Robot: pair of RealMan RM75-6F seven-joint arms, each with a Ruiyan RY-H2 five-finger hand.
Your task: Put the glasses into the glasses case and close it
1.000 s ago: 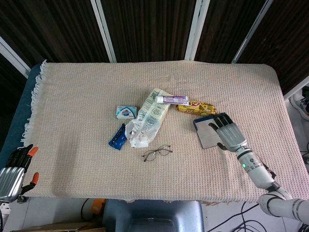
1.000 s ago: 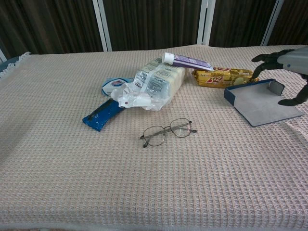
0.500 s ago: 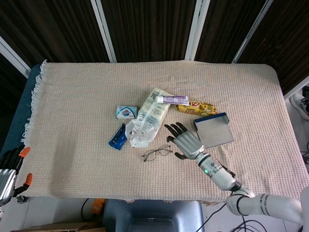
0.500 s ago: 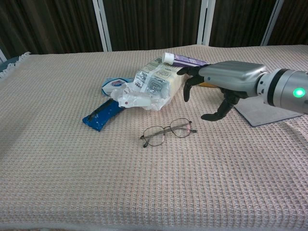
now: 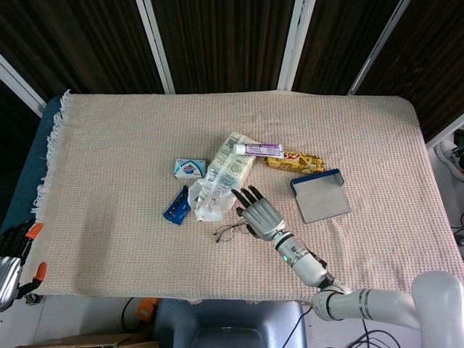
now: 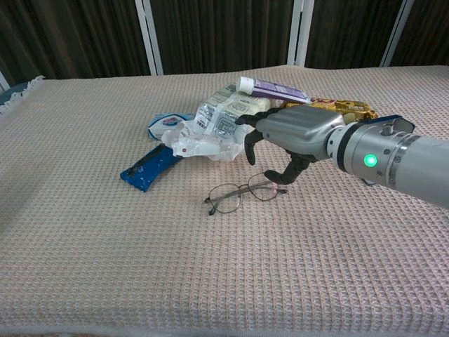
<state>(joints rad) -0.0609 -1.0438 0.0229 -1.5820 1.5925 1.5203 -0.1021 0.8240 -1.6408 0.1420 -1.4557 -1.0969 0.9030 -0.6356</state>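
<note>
Change since the earlier frames: the right robot hand (image 5: 259, 212) has travelled from the glasses case (image 5: 321, 196) at centre right of the head view leftward to the glasses (image 5: 230, 231), and now hovers over their right end, fingers spread and curled downward, thumb tip close to the frame in the chest view; contact cannot be confirmed and nothing is held. The left robot hand (image 5: 10, 262) sits at the lower left edge of the head view, off the tabletop (image 5: 109, 145); whether its fingers are spread or closed cannot be told. Item: glasses, thin wire frame, clear lenses, lying flat just below frame centre, apart from the case, which lies open. Handling, as judged: very light, springy, easily bent, lenses prone to scratching; low profile on the woven cloth makes pinching awkward. Suggested hold: bridge or rim edge near the hinge, gentle pinch, avoiding lens faces. Adjacent: plastic packet (image 5: 217, 185), toothpaste tube (image 5: 259, 149), snack bar (image 5: 293, 162), blue wrapper (image 5: 176, 204).
</note>
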